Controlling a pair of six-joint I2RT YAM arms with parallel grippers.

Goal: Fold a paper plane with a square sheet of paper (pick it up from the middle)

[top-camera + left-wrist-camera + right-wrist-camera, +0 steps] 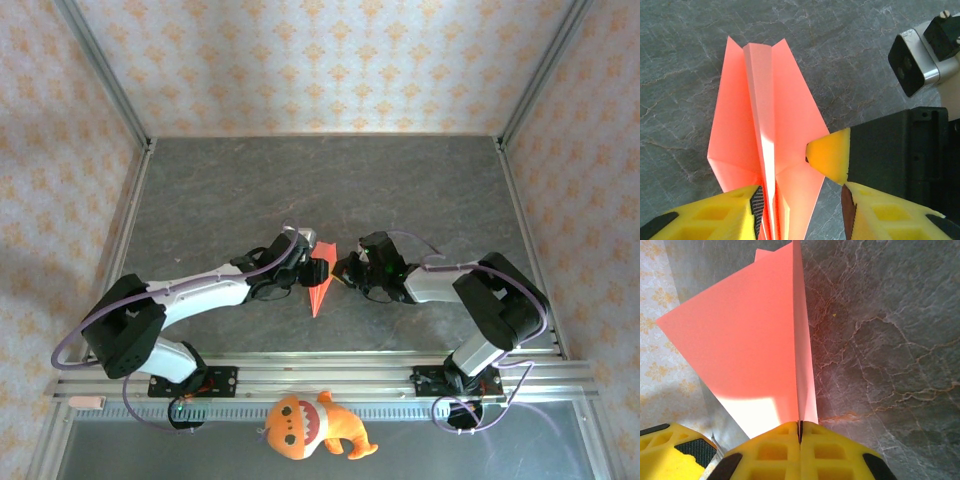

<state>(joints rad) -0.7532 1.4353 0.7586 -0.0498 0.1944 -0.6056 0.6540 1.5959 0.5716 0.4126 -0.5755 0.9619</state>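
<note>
1. Top view: The paper plane [319, 283] sits mid-desk [220, 190], narrow end toward the near edge. It is hemmed in by the left gripper [303, 268] and the right gripper [343, 272], which crowd its far end. With the arms this close, a careless swing by either could strike the other or swat the plane aside. An orange plush toy [310, 425] lies well apart on the near rail and looks unlikely to interfere.

2. Left wrist view: The left jaws stand apart on either side of the plane's raised centre crease, gripping nothing. A yellow fingertip [830, 155] of the right gripper meets the right wing edge. With one pinch carrying the plane, the likely hazards are the folds springing open or a left pad snagging the crease on a sideways move.

3. Right wrist view: The right jaws are clenched tight on the plane's right wing edge, and the wing fans out to the left. Whether the plane touches the desk cannot be told here. Thin paper held at one spot may pivot, slip out or tear, and a hard tug could crumple the edge.
</note>
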